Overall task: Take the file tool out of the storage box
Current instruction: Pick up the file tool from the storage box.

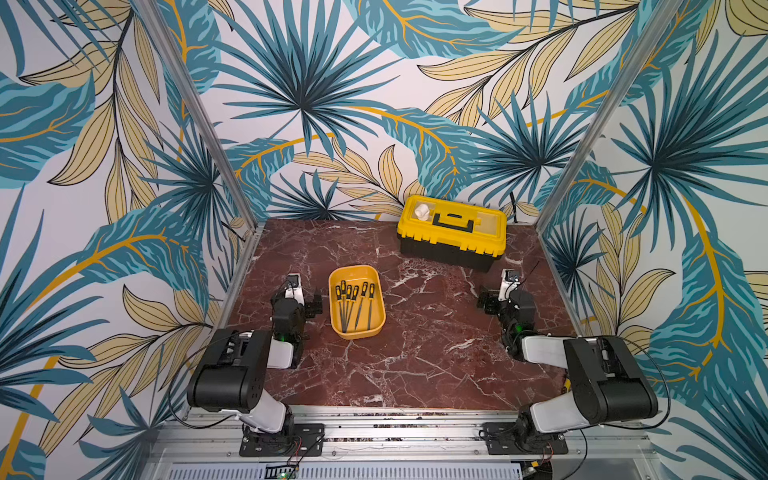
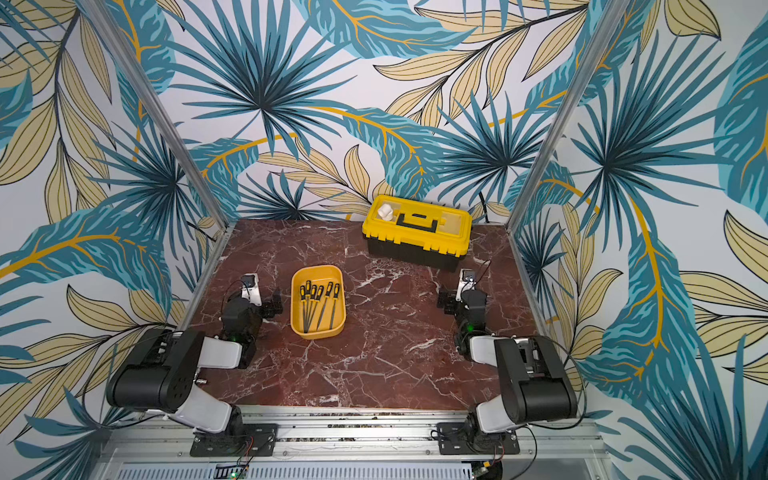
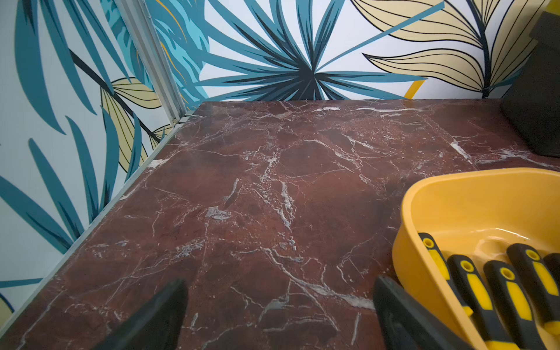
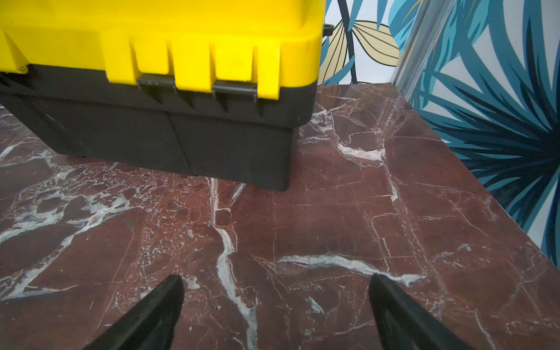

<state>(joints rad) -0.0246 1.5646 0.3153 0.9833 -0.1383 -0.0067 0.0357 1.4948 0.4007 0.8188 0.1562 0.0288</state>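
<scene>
Orange-yellow plastic marks our target: the storage box (image 1: 352, 275) sits left of centre in both top views, on the red marble table (image 1: 415, 361). Six files (image 1: 354, 296) lie in it side by side, with their black-and-yellow handles toward the upper edge of the frame and their thin blades toward the lower edge. None is out yet, so we judge the task to be at its very start, with the reach not yet made.

The left gripper (image 1: 316, 306) sits just beside the box's left wall, its jaws wide apart and holding nothing. Its wrist view shows bare marble between the fingertips and the tub's wall close to one of them. The right gripper (image 1: 486, 302) is well apart at the right of the frame, also spread and empty. It faces the black toolbox (image 1: 452, 232) with its yellow lid, in the upper right of the table.

We think the left arm is the natural one for this reach. To do it well, we would rise above the rim first, then come down over a handle rather than a blade, since the handles are thicker and easier to pinch. The blades converge and seem to overlap, so we would choose an outer file and set the jaws across its handle. We would then lift straight up, so the blade clears the wall without dragging its neighbours or tipping the light tub.
</scene>
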